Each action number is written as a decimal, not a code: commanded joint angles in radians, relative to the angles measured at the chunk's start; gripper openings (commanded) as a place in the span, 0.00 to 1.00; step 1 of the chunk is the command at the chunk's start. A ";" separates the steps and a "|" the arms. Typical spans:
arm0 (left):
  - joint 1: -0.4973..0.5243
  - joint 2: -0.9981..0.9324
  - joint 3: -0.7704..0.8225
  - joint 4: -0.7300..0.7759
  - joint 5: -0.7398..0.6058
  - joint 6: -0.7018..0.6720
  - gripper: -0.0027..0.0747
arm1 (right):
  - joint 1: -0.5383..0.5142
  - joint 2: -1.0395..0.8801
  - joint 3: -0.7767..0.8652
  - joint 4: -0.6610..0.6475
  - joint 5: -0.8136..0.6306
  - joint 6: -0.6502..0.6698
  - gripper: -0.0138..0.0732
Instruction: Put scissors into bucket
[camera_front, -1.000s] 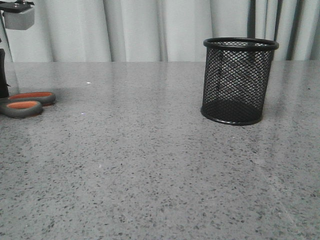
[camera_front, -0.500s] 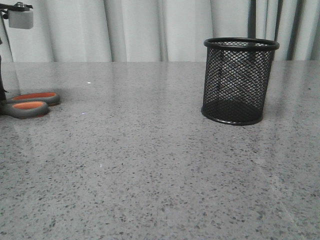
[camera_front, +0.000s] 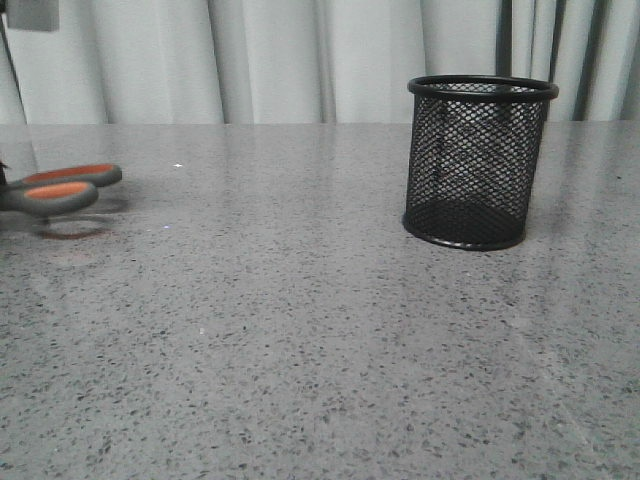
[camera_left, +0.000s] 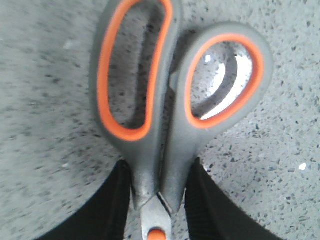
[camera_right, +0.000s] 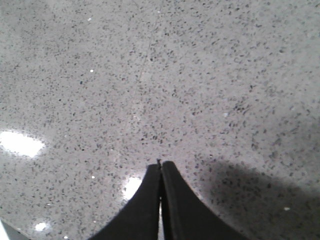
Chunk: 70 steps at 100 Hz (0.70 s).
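Observation:
The scissors (camera_front: 62, 187) hang just above the table at the far left edge of the front view, grey handles with orange lining, a shadow beneath them. In the left wrist view my left gripper (camera_left: 159, 185) is shut on the scissors (camera_left: 155, 145) at the neck, just above the orange pivot dot; the blades are hidden. The bucket (camera_front: 478, 160), a black wire-mesh cup, stands upright at the right of the table, far from the scissors. My right gripper (camera_right: 160, 167) is shut on nothing, over bare table, and does not show in the front view.
Grey speckled tabletop (camera_front: 300, 330) stretches between scissors and bucket. Pale curtains (camera_front: 300, 60) hang behind the table's far edge. Part of the left arm's hardware (camera_front: 30, 14) shows at the top left corner.
The scissors have risen off the table and shifted slightly right, handles now lifted with a shadow under them. The left arm's hardware moved up. The bucket has not moved.

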 joint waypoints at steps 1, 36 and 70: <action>-0.009 -0.075 -0.024 -0.047 -0.030 -0.014 0.04 | 0.003 0.010 -0.030 0.062 -0.033 -0.006 0.11; -0.115 -0.243 -0.026 -0.162 -0.160 -0.014 0.04 | 0.003 0.010 -0.030 0.732 0.003 -0.398 0.13; -0.437 -0.350 -0.030 -0.158 -0.257 -0.014 0.04 | 0.003 0.050 -0.065 1.032 -0.003 -0.504 0.78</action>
